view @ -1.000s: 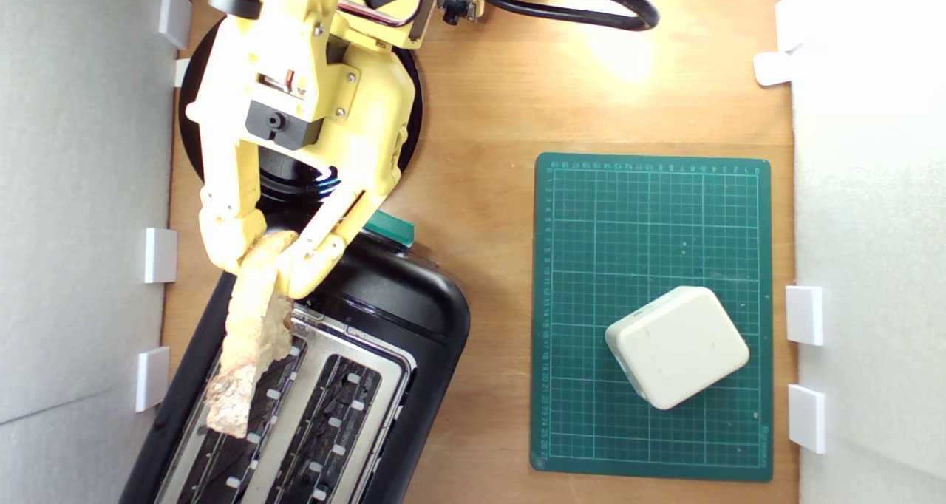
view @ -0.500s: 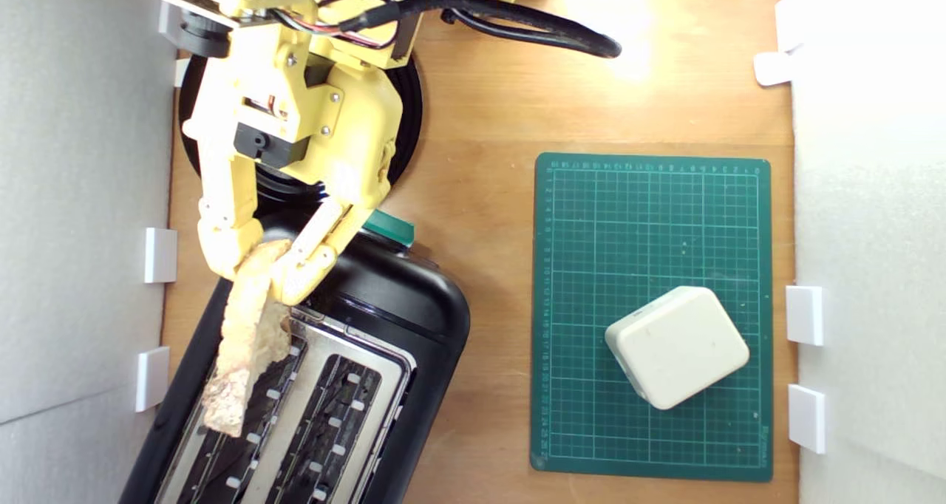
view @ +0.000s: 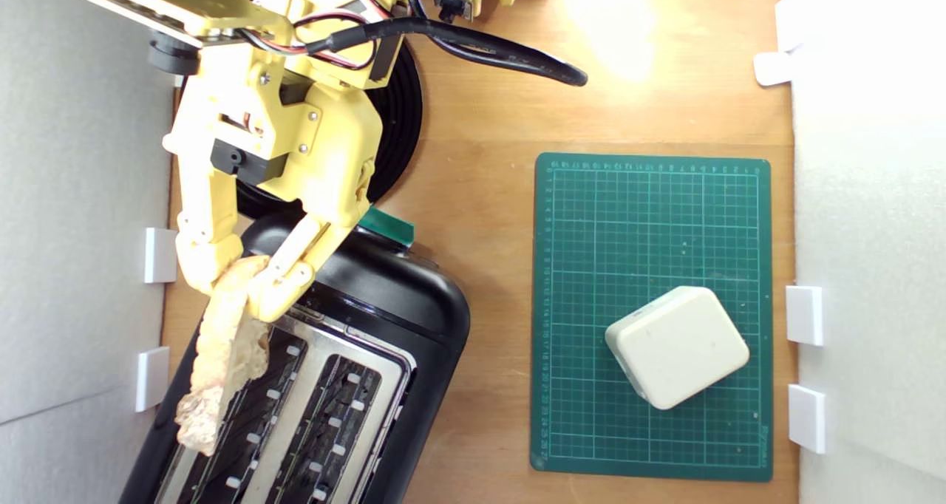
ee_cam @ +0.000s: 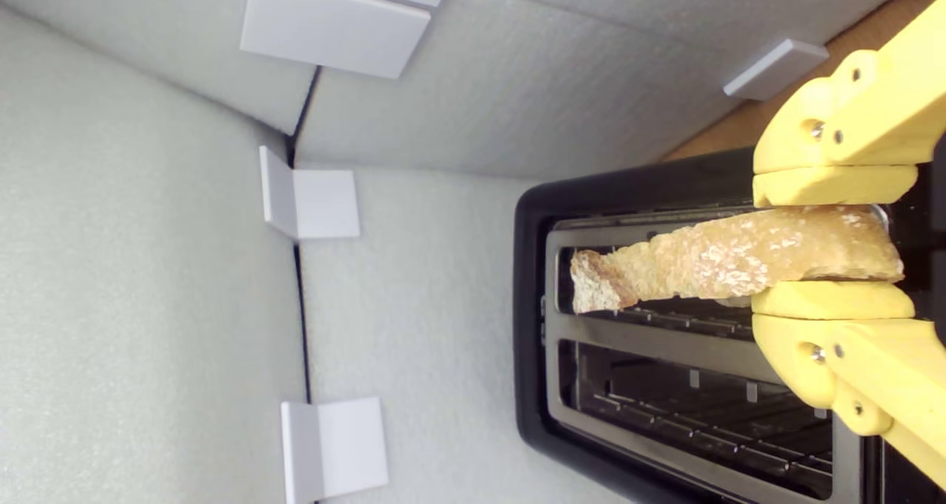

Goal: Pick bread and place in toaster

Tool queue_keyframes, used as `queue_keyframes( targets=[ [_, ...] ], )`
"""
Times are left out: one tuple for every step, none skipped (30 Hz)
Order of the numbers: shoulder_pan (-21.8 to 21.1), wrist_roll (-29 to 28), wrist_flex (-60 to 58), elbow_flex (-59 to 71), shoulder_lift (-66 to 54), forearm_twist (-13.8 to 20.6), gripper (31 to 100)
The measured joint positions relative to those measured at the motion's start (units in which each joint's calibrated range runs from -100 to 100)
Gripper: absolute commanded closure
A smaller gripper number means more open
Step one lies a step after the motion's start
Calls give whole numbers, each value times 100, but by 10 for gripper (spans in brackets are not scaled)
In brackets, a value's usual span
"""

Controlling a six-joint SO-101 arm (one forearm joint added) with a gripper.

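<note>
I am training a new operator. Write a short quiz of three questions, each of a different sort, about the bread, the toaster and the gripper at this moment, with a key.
1. True or false: the gripper holds the bread edge-up by one end.
2. Multiple choice: the toaster slots are A) both empty, B) both filled, C) covered by a lid.
3. Short answer: on what does the cream block rest?

Key
1. True; its fingers pinch the bread from both sides.
2. A; the bread hangs above the toaster, not inserted.
3. The green cutting mat.
</note>
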Motion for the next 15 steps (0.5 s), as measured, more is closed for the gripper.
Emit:
queue_keyframes(
  targets=[
    [0, 0, 0, 0, 0, 0, 802],
    [0, 0, 0, 0, 0, 0, 802],
    [0, 0, 0, 0, 8, 0, 802],
    [0, 0, 0, 0, 8, 0, 802],
    [0, 0, 0, 0, 8, 0, 802],
    [0, 0, 0, 0, 8, 0, 802],
    [0, 0, 0, 0, 8, 0, 802],
    [0, 0, 0, 0, 8, 0, 802],
    [0, 0, 0, 0, 8, 0, 802],
    [0, 0, 0, 0, 34, 0, 802],
    [0, 0, 0, -9, 92, 0, 802],
    [0, 0, 0, -9, 134, 0, 802],
    [0, 0, 0, -9, 185, 0, 802],
    [0, 0, 0, -9, 227, 0, 802],
    [0, 0, 0, -9, 252, 0, 802]
  ],
)
